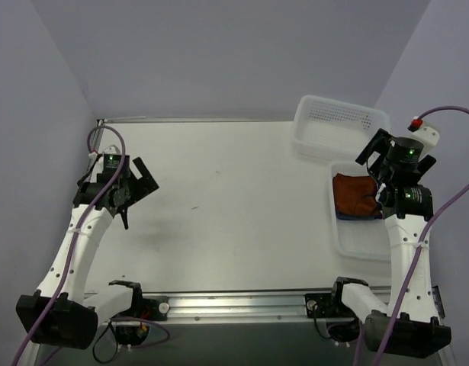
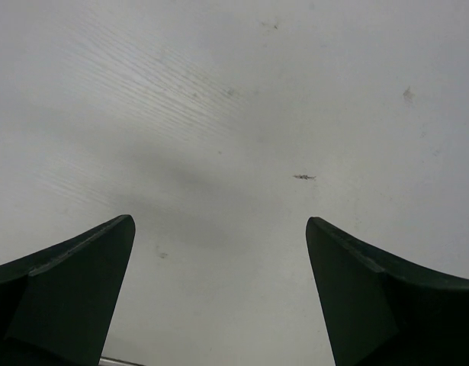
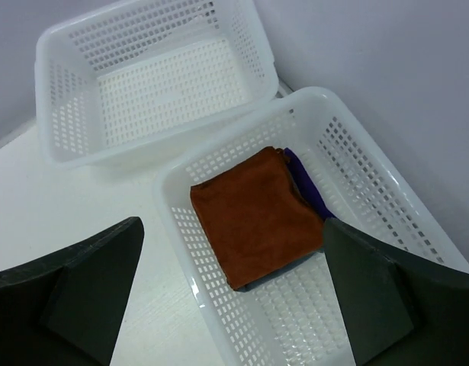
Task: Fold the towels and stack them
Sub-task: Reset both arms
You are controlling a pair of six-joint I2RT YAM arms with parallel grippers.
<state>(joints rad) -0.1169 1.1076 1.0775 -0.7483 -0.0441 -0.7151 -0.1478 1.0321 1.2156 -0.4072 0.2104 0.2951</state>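
Left tool (image 2: 219,219) nearest, dark fingers wide apart over white desk (image 2: 219,91); right tool (image 3: 230,225) equally apart, gripping nothing, above white perforated plastic basket (image 3: 167,200). Stacked inside: folded rust orange-brown cloth towel (image 3: 253,225) atop deep purple towel (image 3: 304,183) and slate blue-grey towel (image 1: 352,217). Beyond, just beside, second white basket (image 3: 59,91).

The white table (image 1: 234,191) was overlooked from above and behind, and closely from the left wrist; the filled white perforated plastic basket (image 3: 371,191) was shared with the right-wrist view.
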